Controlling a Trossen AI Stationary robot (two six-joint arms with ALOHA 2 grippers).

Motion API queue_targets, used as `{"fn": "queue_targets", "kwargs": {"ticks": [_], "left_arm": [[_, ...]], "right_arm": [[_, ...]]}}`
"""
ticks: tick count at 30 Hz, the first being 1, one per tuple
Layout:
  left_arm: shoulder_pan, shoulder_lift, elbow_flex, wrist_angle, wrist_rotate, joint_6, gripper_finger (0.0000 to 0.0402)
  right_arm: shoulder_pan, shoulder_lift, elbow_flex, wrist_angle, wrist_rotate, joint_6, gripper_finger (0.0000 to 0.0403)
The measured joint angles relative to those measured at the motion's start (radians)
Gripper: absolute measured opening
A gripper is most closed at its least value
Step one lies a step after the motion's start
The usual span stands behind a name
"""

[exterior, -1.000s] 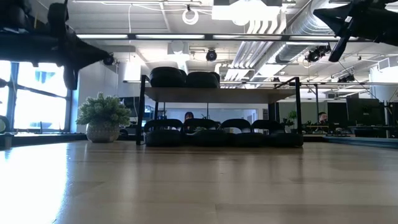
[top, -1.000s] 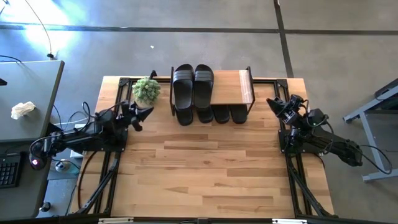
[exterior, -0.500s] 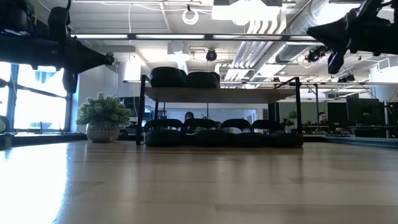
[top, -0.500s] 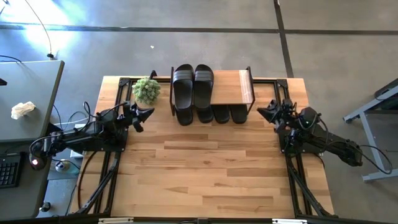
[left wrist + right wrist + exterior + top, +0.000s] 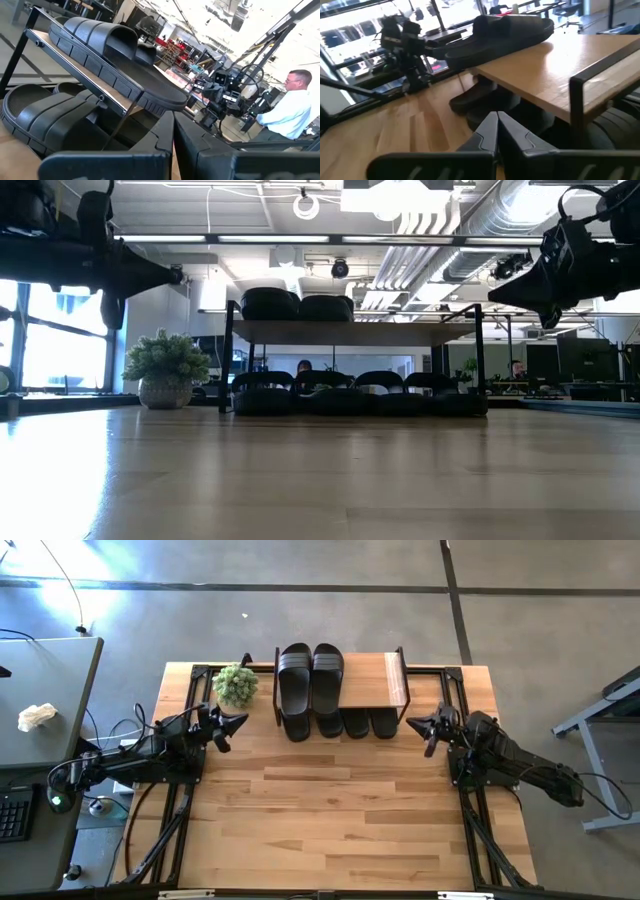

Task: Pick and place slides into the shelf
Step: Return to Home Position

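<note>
Presently six slides [image 5: 310,680] sit at the shelf [image 5: 375,680], bench [image 5: 330,810] 12 o'clock: two atop, four beneath. Left pincer [image 5: 238,722] and right pincer [image 5: 427,730] clenched, empty. Risk: right pincer, near the shelf's 3 o'clock leg, clips it and dislodges slides.

Robotics lab inside open industrial office hall. Bare ceiling ducts [image 5: 450,220] and pipes overhead, grey concrete floor [image 5: 300,610], big windows [image 5: 50,330]. Wooden tabletop [image 5: 330,810] on black frame, grey desk [image 5: 50,690] beside it. Person [image 5: 292,107] among other equipment in room behind.
</note>
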Motion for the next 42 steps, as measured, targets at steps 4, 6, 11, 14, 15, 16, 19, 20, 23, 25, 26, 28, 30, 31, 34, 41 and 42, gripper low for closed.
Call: {"fn": "queue_targets", "kwargs": {"ticks": [4,6,11,14,15,16,19,20,23,25,26,28,30,31,34,41,42], "left_arm": [[0.0,0.0,0.0,0.0,0.0,0.0,0.0001],[0.0,0.0,0.0,0.0,0.0,0.0,0.0001],[0.0,0.0,0.0,0.0,0.0,0.0,0.0001],[0.0,0.0,0.0,0.0,0.0,0.0,0.0001],[0.0,0.0,0.0,0.0,0.0,0.0,0.0001],[0.0,0.0,0.0,0.0,0.0,0.0,0.0001],[0.0,0.0,0.0,0.0,0.0,0.0,0.0001],[0.0,0.0,0.0,0.0,0.0,0.0,0.0001],[0.0,0.0,0.0,0.0,0.0,0.0,0.0001],[0.0,0.0,0.0,0.0,0.0,0.0,0.0001],[0.0,0.0,0.0,0.0,0.0,0.0,0.0001],[0.0,0.0,0.0,0.0,0.0,0.0,0.0001],[0.0,0.0,0.0,0.0,0.0,0.0,0.0001],[0.0,0.0,0.0,0.0,0.0,0.0,0.0001],[0.0,0.0,0.0,0.0,0.0,0.0,0.0001],[0.0,0.0,0.0,0.0,0.0,0.0,0.0001],[0.0,0.0,0.0,0.0,0.0,0.0,0.0001]], "right_arm": [[0.0,0.0,0.0,-0.002,0.01,0.0,0.0],[0.0,0.0,0.0,-0.002,0.01,0.023,0.0],[0.0,0.0,0.0,-0.003,0.01,0.079,0.0],[0.0,0.0,0.0,-0.003,0.009,0.074,0.0],[0.0,0.0,0.0,-0.003,0.01,0.076,0.0],[0.0,0.0,0.0,-0.003,0.009,0.078,0.0],[0.0,0.0,0.0,-0.003,0.009,0.074,0.0],[0.0,0.0,0.0,-0.003,0.009,0.074,0.0],[0.0,0.0,0.0,-0.003,0.009,0.078,0.0],[0.0,0.0,0.0,-0.003,0.009,0.073,0.0],[0.0,0.0,0.0,-0.003,0.009,0.074,0.0],[0.0,0.0,0.0,-0.003,0.009,0.078,0.0],[0.0,0.0,0.0,-0.003,0.009,0.075,0.0],[0.0,0.0,0.0,-0.003,0.009,0.074,0.0],[0.0,0.0,0.0,-0.003,0.009,0.077,0.0],[0.0,0.0,0.0,-0.003,0.009,0.078,0.0],[0.0,0.0,0.0,-0.003,0.009,0.077,0.0]]}}
